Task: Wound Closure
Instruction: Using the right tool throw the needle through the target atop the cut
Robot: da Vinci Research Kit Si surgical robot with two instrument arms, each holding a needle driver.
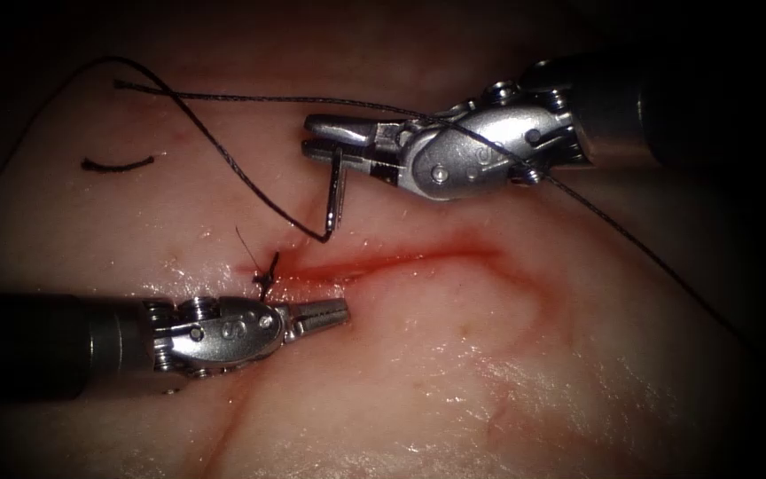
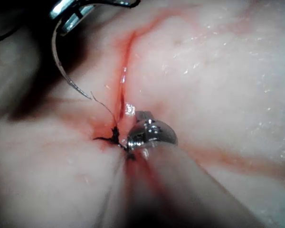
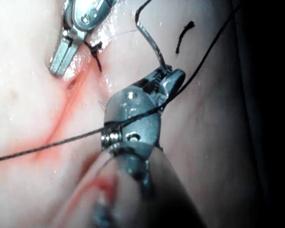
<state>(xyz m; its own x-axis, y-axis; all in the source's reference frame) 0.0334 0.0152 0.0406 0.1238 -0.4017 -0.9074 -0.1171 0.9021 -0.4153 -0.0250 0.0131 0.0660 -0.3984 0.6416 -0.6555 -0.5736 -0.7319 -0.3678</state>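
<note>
One knot (image 1: 265, 273) sits at the cut's (image 1: 383, 262) left end. Right tool (image 1: 325, 137) grips the needle (image 1: 336, 197), clear of tissue (image 1: 454, 372); thread (image 1: 223, 151) trails. Left tool (image 1: 330, 312) closed, empty. Next bite needs placement beside the knot.

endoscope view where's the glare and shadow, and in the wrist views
endoscope view: dark toward the edges, wet glare on the tissue below the cut; left wrist view: the right tool, holding the needle out of the tissue, throws a dark shadow; right wrist view: glints on both tools' metal, left tool shut on nothing
</note>
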